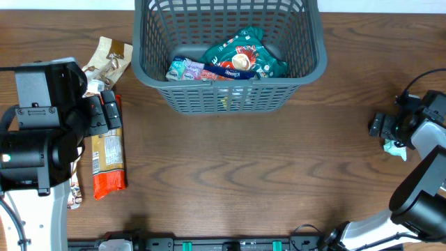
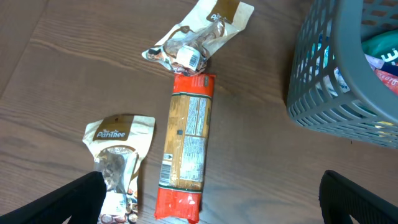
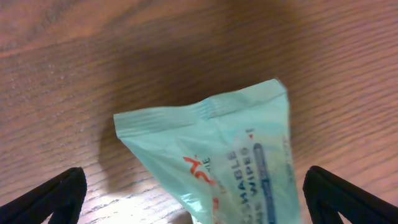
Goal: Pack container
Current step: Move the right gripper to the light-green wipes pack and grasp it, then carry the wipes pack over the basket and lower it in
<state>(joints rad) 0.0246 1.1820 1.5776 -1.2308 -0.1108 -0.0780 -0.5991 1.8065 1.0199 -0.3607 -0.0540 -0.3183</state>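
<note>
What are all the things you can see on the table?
rectangular plastic lattice basket: one, dark grey, far middle of the table
crinkly snack bag: one, green with red, inside the basket
small flat packet: one, pale blue and pink, inside the basket, left of the green bag
long packet: one, tan with orange-red ends, left side of the table
clear-fronted snack pouches: two, cream and brown, beside the long packet
soft wipes packet: one, mint green, right side of the table
wooden table: one, brown, under everything
left pincer: one, black, open, above the long packet
right pincer: one, black, open, over the wipes packet
</note>
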